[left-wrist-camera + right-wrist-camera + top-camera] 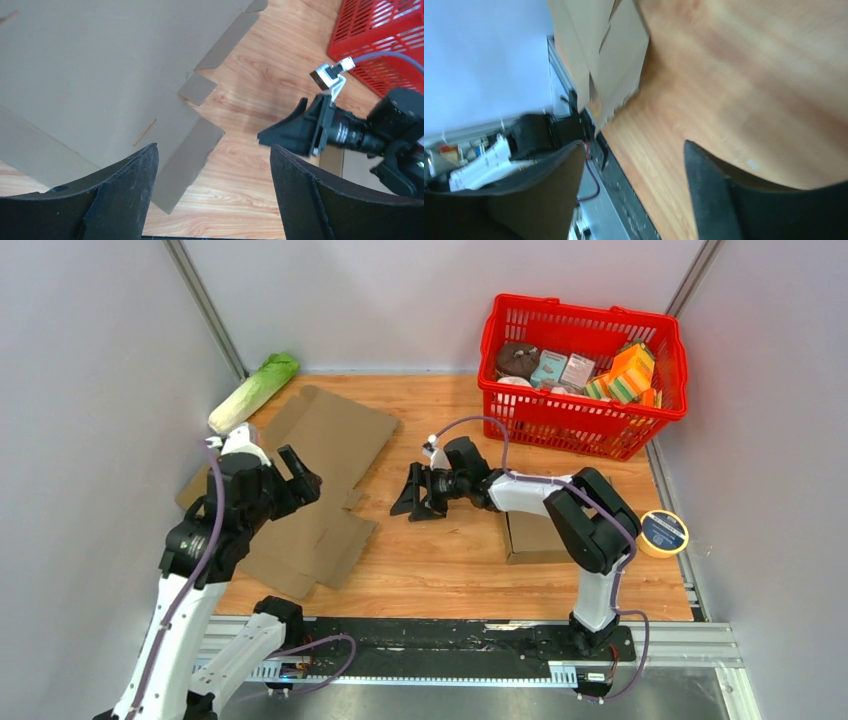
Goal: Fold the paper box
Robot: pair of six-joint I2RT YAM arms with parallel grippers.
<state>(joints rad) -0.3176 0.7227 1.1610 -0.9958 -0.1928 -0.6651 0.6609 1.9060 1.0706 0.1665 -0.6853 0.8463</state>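
Cardboard blank (pixel 335 435): flat on wooden table (pixel 450 560), unfolded.
Left gripper (pixel 214 150): jaws wide apart, empty, above blank's flaps.
Right gripper (pixel 634 144): jaws apart, empty, beside blank.

The right fingers (pixel 709 195) stand apart, with the wooden bench (pixel 734 75) showing between them. Brown cardboard flaps (pixel 621 55) lie beyond, slightly blurred.
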